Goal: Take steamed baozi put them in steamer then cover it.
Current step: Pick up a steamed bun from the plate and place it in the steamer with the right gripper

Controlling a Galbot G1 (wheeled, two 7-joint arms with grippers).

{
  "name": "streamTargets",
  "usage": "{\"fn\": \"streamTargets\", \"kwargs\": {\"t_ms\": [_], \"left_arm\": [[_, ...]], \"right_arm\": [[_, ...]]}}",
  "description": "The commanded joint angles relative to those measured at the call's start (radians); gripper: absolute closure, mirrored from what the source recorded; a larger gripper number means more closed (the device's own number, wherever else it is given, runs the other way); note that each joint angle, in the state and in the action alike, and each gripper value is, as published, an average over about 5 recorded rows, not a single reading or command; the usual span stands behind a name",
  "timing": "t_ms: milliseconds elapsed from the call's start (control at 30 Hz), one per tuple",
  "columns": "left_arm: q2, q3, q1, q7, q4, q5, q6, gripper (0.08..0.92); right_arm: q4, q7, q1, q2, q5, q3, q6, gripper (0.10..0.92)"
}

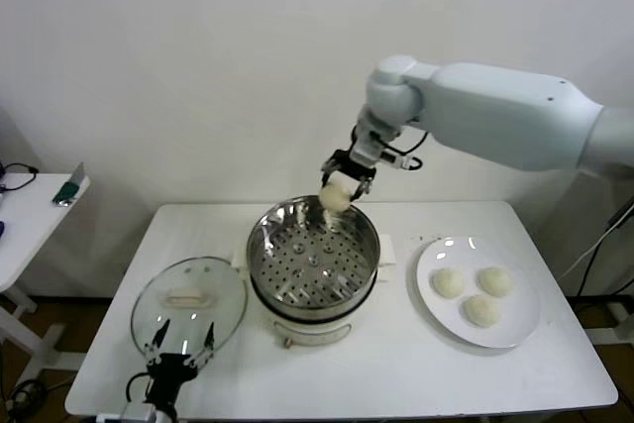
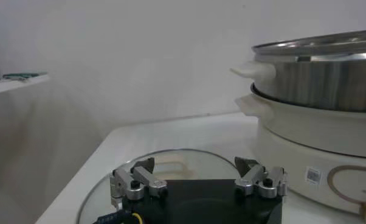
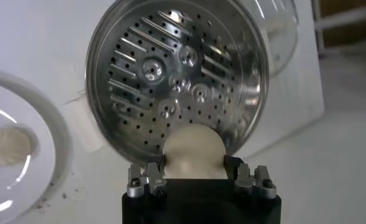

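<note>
My right gripper is shut on a cream-white baozi and holds it above the far rim of the steel steamer; the bun shows between the fingers in the right wrist view, over the perforated tray, which holds nothing. Three baozi lie on the white plate at the right. The glass cover with its white handle lies flat on the table, left of the steamer. My left gripper is open and empty, low at the cover's near edge.
A white side table with a small green object stands at the far left. The steamer's white base rises just right of the left gripper. The white table's front edge is close to the left arm.
</note>
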Motion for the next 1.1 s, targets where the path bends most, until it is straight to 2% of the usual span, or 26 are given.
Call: {"fn": "streamTargets", "kwargs": {"t_ms": [33,200,533,700,900,1000,1100], "left_arm": [[-0.002,0.001,-0.003,-0.003,0.002,0.000,0.000,0.177],[-0.005,0.003,-0.008,-0.004,0.007,0.000,-0.001,0.177],[-0.011,0.002,-0.013,-0.006,0.014,0.000,-0.005,0.177],[-0.013,0.000,-0.009,-0.006,0.010,-0.001,-0.007,0.177],[-0.012,-0.003,-0.002,-0.007,0.002,0.001,-0.007,0.177],[-0.012,0.000,0.001,-0.006,-0.003,0.004,-0.006,0.177],[-0.011,0.002,0.002,-0.006,-0.007,0.005,-0.006,0.177]], "right_arm": [[-0.161,0.055,-0.138,0.155,-0.219,-0.010,0.144,0.381],[-0.267,0.065,-0.202,0.192,-0.243,0.005,0.161,0.381],[-0.360,0.062,-0.263,0.248,-0.243,0.008,0.180,0.380],[-0.395,0.066,-0.265,0.269,-0.187,0.008,0.201,0.351],[-0.303,0.025,-0.104,0.204,0.048,-0.059,0.188,0.223],[-0.228,-0.009,0.026,0.129,0.252,-0.136,0.137,0.205],[-0.132,-0.070,0.155,-0.002,0.511,-0.251,0.005,0.203]]}}
